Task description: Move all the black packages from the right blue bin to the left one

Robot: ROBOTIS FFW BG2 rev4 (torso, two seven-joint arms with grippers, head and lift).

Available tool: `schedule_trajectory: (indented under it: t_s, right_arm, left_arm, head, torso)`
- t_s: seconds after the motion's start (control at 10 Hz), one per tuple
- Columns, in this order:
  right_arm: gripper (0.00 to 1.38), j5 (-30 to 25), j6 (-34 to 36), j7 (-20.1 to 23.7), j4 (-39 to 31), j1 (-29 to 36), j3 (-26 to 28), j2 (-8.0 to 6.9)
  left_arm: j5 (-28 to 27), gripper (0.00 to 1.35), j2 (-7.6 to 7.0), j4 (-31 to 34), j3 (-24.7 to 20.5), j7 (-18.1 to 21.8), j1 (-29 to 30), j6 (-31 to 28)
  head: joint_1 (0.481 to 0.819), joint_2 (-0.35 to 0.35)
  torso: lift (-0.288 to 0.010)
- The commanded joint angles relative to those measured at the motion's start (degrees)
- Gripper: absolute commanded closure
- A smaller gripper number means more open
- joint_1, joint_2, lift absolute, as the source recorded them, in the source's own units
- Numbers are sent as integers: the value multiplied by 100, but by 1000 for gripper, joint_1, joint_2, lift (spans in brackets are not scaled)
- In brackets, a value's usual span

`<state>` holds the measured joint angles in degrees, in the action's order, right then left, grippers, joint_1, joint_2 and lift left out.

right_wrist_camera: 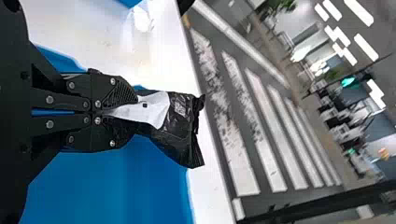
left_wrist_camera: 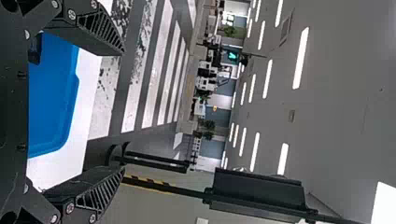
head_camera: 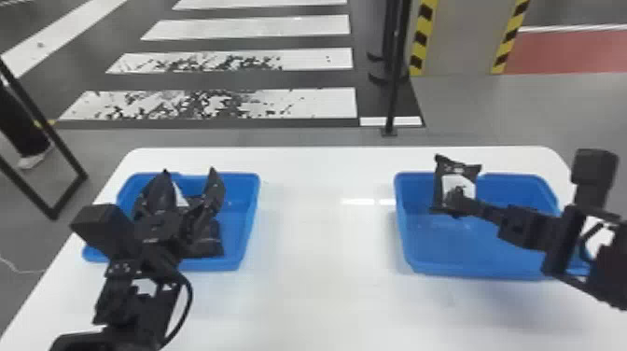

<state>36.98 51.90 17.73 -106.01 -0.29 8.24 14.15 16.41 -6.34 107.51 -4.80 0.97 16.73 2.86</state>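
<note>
Pinches one white-labelled black package [head_camera: 462,179] in right gripper [head_camera: 455,201], with one blue bin [head_camera: 466,254] beneath it; spreads left gripper [head_camera: 188,175] over one more blue bin [head_camera: 239,228], with uncountable black packages [head_camera: 207,247] beneath.

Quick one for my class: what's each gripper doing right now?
Left gripper: open, holding nothing.
Right gripper: closed on a black package.
</note>
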Motion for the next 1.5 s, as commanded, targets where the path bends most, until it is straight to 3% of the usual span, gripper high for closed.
schedule_trajectory:
  t_s: [0.0, 0.1, 0.2, 0.5, 0.7, 1.0, 1.4]
  right_arm:
    - [1156, 221, -1337, 802, 933, -491, -402, 176]
    - [1156, 495, -1984, 1496, 1664, -955, -790, 307]
    - [1156, 610, -2167, 1900, 2002, -1223, -1019, 369]
    - [1156, 1101, -2308, 2612, 2691, -1827, -1921, 448]
    - [1156, 1238, -2308, 2656, 2635, -1996, -2435, 448]
    - [1156, 1444, -2195, 2612, 2452, -2249, -3224, 448]
    - [1156, 1569, -2111, 2525, 2325, -2376, -3715, 439]
  left_arm:
    - [16, 168, 2, 0, 57, -9, -42, 80]
    - [141, 174, 2, 0, 137, -9, -70, 122]
    - [370, 170, -7, 0, 240, -9, -112, 151]
    - [1707, 170, -174, 506, 800, 44, -169, 207]
    - [2381, 168, -271, 956, 1040, 220, -197, -60]
    - [2164, 170, -332, 1027, 1062, 228, -211, -496]
    - [1901, 176, -341, 1069, 1062, 264, -239, -778]
  head:
    - [695, 94]
    - [695, 105]
    - [695, 117]
    - [660, 127]
    - [638, 131]
    - [627, 152]
    - [648, 206]
  torso:
    - [-140]
    - [-140]
    - [-140]
    - [-140]
    - [-140]
    - [-140]
    - [-140]
